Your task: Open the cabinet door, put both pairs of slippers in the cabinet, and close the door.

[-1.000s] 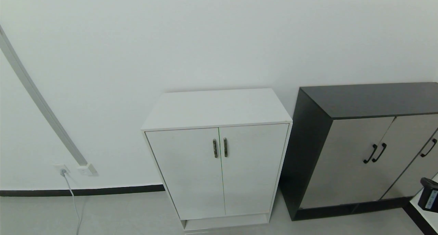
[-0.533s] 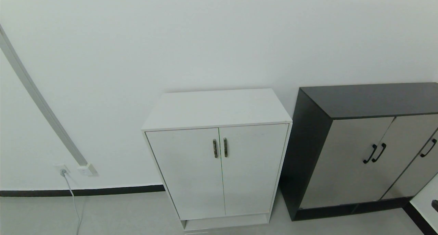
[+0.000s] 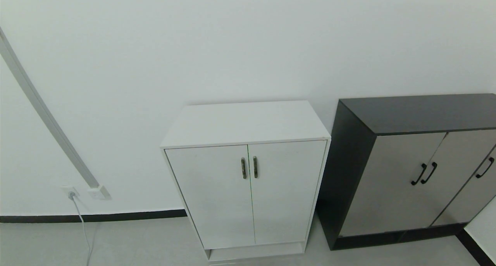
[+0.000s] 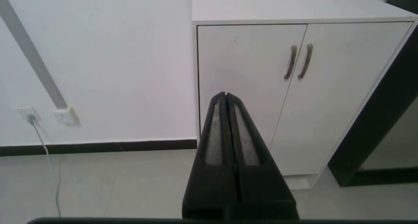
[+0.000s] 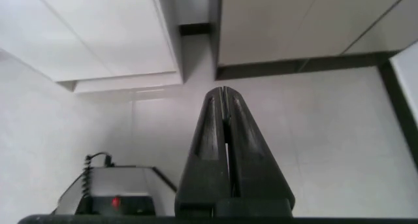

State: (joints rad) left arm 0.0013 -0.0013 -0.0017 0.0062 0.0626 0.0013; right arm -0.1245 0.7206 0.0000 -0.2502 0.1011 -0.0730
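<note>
White cabinet (image 3: 248, 120), lower centre in the head view, is shut; its stiff, likely light door (image 3: 211, 192) wants pulling by the slim bar handle (image 3: 243, 168); left gripper (image 4: 226, 100) and right gripper (image 5: 224, 95) are pinched closed, empty.

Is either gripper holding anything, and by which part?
Nothing is held: the left gripper and the right gripper are both shut, with nothing between their fingers.

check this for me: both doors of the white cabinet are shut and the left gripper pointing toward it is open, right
Not quite. The left gripper is shut, not open: the left wrist view shows its fingers pressed together with no gap at the tips. The rest holds: both doors of the white cabinet are shut, and the gripper points toward it.
</note>
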